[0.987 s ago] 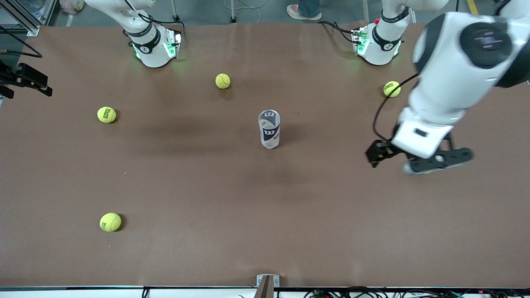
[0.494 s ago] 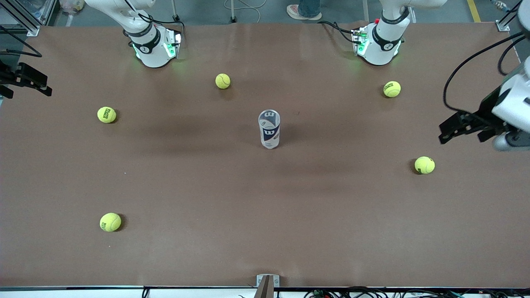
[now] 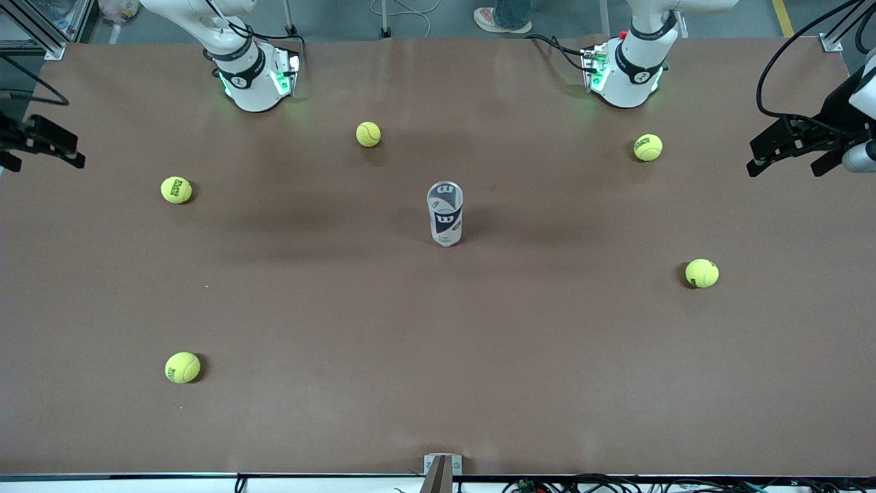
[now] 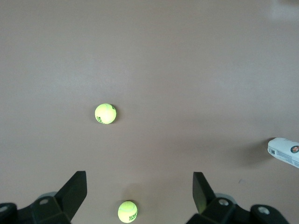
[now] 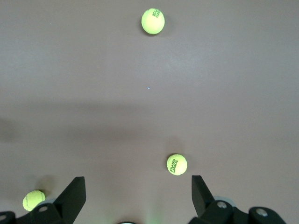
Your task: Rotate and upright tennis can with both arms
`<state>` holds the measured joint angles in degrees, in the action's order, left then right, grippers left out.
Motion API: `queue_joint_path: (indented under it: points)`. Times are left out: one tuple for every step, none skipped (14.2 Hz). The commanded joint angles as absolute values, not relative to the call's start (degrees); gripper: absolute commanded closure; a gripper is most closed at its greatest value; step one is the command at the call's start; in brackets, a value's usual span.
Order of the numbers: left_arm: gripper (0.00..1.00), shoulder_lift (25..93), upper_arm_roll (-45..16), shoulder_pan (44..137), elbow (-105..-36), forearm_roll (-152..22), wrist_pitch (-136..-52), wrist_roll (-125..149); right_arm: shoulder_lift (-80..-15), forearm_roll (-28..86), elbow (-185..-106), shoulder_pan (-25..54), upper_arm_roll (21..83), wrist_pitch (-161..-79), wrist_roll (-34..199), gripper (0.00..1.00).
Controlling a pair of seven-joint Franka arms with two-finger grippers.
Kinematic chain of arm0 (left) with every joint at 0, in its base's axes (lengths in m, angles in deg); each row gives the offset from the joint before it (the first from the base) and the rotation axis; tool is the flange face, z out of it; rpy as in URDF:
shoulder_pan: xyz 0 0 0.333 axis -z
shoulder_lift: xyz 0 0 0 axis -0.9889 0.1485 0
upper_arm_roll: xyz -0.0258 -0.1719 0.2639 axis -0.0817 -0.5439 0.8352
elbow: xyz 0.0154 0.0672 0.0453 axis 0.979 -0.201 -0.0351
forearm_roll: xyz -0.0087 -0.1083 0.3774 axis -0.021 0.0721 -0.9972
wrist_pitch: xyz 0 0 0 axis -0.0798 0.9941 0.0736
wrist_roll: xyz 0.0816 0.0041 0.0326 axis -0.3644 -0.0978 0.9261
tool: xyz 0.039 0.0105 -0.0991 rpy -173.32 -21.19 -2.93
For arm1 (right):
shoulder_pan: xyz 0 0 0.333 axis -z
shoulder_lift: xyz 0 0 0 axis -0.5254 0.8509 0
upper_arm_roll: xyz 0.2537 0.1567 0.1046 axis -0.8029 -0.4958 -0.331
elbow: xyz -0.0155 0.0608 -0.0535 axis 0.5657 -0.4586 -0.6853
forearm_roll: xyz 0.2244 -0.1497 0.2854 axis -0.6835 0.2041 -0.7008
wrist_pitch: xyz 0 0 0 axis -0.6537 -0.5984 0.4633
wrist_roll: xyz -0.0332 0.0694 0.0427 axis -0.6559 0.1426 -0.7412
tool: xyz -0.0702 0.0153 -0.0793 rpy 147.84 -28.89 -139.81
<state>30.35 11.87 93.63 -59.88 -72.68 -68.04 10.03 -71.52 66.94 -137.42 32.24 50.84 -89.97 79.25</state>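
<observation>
The tennis can (image 3: pixel 445 213), a clear tube with a white and navy label and a "W" logo, stands upright and alone at the middle of the brown table. Its edge also shows in the left wrist view (image 4: pixel 283 152). My left gripper (image 3: pixel 787 156) hangs open and empty over the left arm's end of the table; in the left wrist view (image 4: pixel 138 191) its fingers are spread wide. My right gripper (image 3: pixel 42 147) hangs open and empty at the right arm's end of the table; in the right wrist view (image 5: pixel 138 193) its fingers are also spread wide.
Several yellow-green tennis balls lie scattered: one (image 3: pixel 368 134) near the bases, one (image 3: pixel 176 190) and one (image 3: pixel 183 367) toward the right arm's end, one (image 3: pixel 647 147) and one (image 3: pixel 702 272) toward the left arm's end. A metal bracket (image 3: pixel 442 465) sits at the table's front edge.
My left arm has swung away from the can toward its own end of the table, uncovering a ball there. The right gripper has barely shifted. The can has not moved.
</observation>
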Motion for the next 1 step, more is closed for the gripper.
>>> queue_joint_path:
  points:
    - [0.0,31.9,11.7,93.7,-57.3,-74.0,-66.8,9.5,-70.0,67.1,-136.8,32.7,50.4,-90.6,78.7,0.0]
